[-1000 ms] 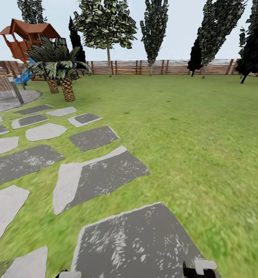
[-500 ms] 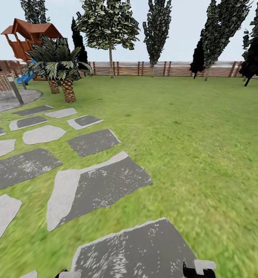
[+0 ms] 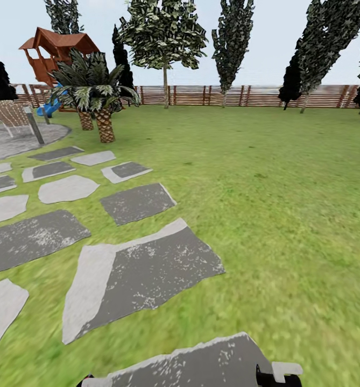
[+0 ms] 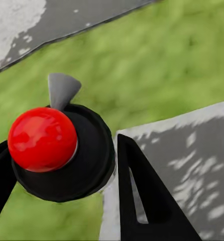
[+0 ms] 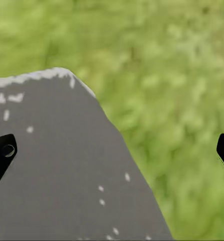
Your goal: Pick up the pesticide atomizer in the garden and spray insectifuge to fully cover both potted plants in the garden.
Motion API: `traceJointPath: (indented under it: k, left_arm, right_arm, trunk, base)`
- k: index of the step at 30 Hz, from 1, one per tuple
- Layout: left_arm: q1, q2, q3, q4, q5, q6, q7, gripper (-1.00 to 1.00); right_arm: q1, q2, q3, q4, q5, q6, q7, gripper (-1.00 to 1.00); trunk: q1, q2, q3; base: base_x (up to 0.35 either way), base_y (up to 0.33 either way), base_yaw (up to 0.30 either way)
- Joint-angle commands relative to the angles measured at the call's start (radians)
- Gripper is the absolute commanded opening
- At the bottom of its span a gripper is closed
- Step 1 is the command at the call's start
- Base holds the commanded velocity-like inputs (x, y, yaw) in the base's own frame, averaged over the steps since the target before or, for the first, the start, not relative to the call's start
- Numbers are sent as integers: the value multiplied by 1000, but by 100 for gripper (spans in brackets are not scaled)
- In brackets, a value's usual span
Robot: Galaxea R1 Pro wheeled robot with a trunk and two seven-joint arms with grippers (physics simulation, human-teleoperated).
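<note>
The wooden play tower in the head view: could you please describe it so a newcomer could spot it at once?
Follow the brown slatted fence along the far edge of the lawn to its left end. There the play tower rises behind two palms. Unlike the trees around it, it has a reddish-brown peaked roof and a blue slide.

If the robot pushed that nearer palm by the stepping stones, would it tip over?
Probably not: the palm has a thick trunk going straight into the lawn, with no pot. Its long thin fronds would likely bend.
</note>
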Motion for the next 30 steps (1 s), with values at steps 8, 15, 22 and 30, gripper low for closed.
traceJointPath:
  k: [8,15,22,30]
  left_arm:
    - [-1,1,5,1,-10,-3,3,-100]
    - [-1,3,7,1,-10,-2,3,-100]
    - [-1,4,7,1,-10,-2,4,-100]
    - [-1,4,6,1,42,-3,3,-100]
  right_arm:
    - [-1,0,-8,1,10,-3,-2,100]
    - [-1,3,-8,1,8,-3,-3,100]
    - [-1,3,-8,1,8,-3,-3,100]
    - [-1,3,-8,1,8,-3,-3,100]
  trunk:
    - [0,0,-1]
    - [0,0,-1]
    - [0,0,-1]
    - [0,0,-1]
  base:
    - [340,0,0]
    - [340,0,51]
    - [340,0,265]
    - [340,0,181]
